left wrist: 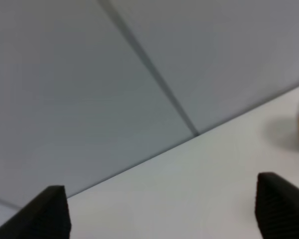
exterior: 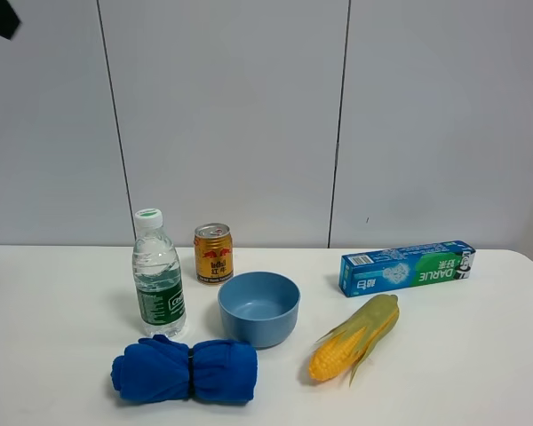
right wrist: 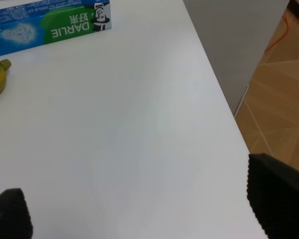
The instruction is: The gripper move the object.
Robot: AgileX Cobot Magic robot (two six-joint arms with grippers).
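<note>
Up above the table, the left gripper [left wrist: 162, 211] hangs with its fingers [left wrist: 47, 214] spread wide and nothing between them, and the right gripper [right wrist: 139, 209] stands just as wide over the bare white table [right wrist: 139, 124]. Well apart from both, the blue cloth roll [exterior: 185, 370] lies on its side at the table's front, just before the water bottle [exterior: 157, 275] and beside the light blue bowl [exterior: 258, 307].

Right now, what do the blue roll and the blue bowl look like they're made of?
The blue roll: soft fleecy cloth, matte, judging by its fuzzy folds and the dark band cinching its middle. The bowl: probably plastic, smooth with an even pale-blue satin surface, though ceramic can't be ruled out.
</note>
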